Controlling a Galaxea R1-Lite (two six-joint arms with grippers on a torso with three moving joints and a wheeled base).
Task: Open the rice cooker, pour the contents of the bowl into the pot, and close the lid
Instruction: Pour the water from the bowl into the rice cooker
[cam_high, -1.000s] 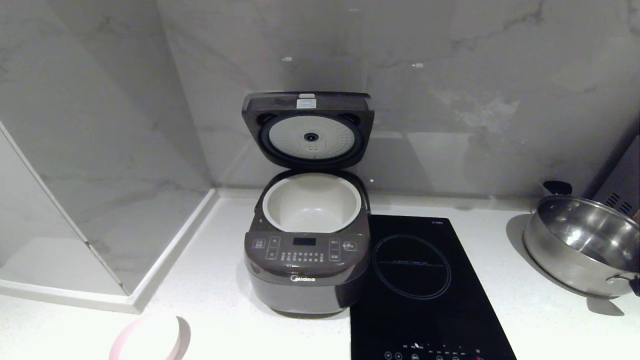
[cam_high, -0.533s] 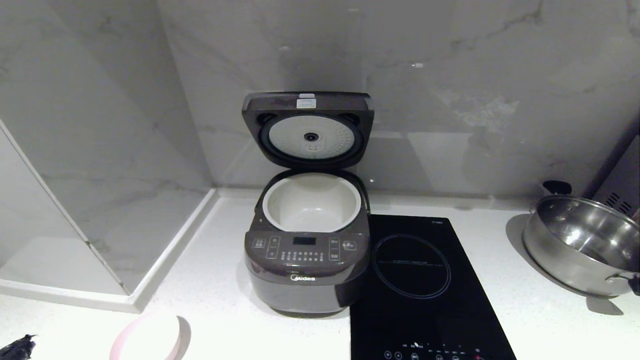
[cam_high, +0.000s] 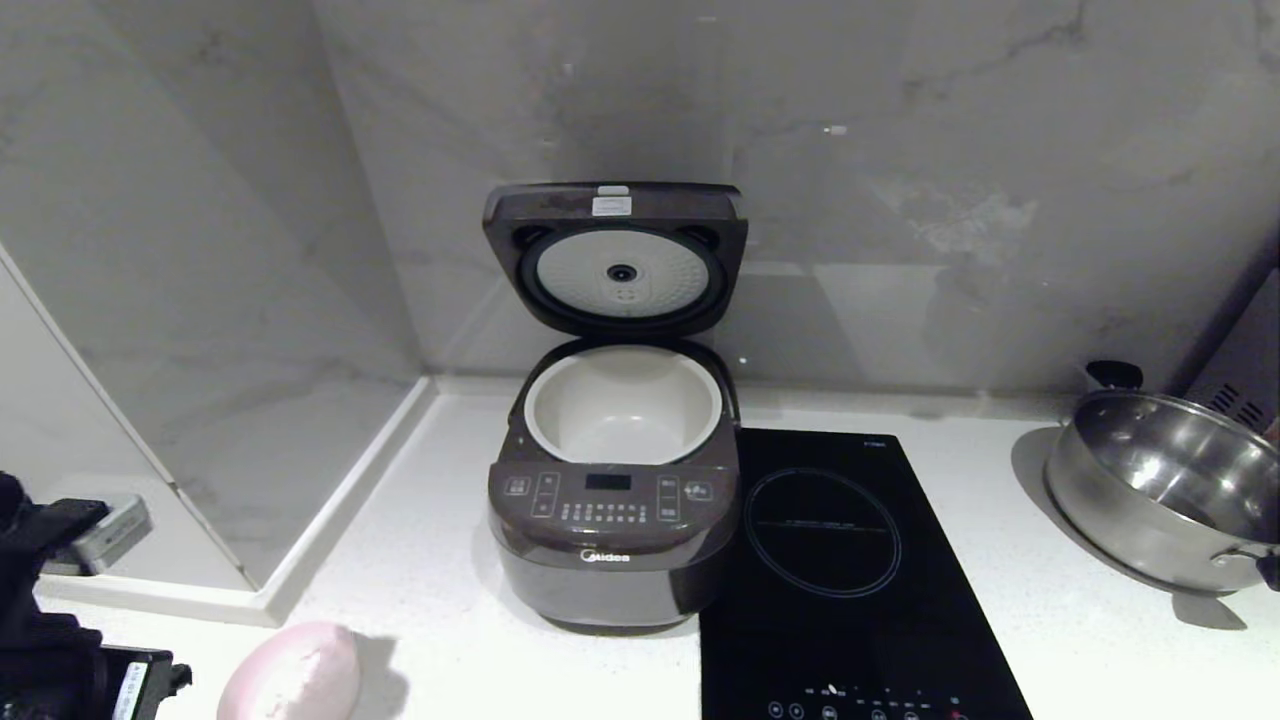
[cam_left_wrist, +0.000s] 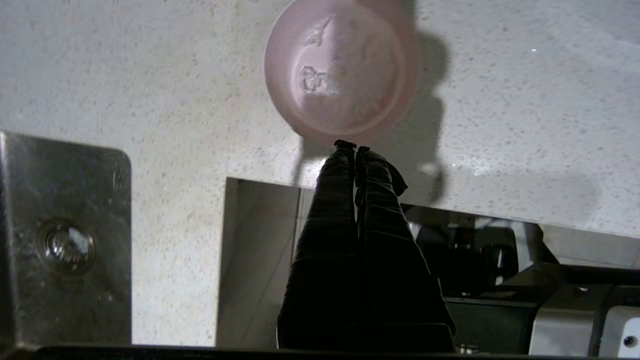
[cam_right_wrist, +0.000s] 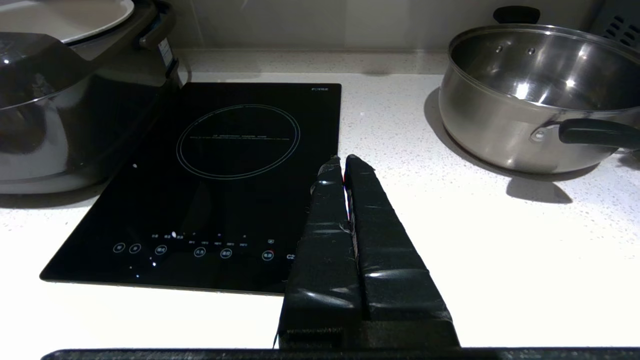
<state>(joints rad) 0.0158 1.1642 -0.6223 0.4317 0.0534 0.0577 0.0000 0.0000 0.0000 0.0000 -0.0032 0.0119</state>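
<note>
Cooker (cam_high: 612, 520): frame centre, lid (cam_high: 616, 258) up, pot (cam_high: 624, 402) showing
Bowl (cam_high: 292, 676): bottom left, upright, open side up
Left gripper (cam_left_wrist: 350, 146): fingers shut, at bowl's rim
Right gripper (cam_right_wrist: 344, 160): closed, nothing held, over hob's (cam_right_wrist: 210, 170) edge

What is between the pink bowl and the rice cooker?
Nothing: the head view shows only bare white counter between the bowl and the rice cooker.

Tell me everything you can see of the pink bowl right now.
The bowl is small, round and pale pink, with a smooth matte look. Seen from above, a little whitish matter lies inside it. It stands upright on the white speckled counter, near its front edge, ahead and left of the rice cooker, apart from it. The left gripper, shut, is at its rim; contact is unclear.
</note>
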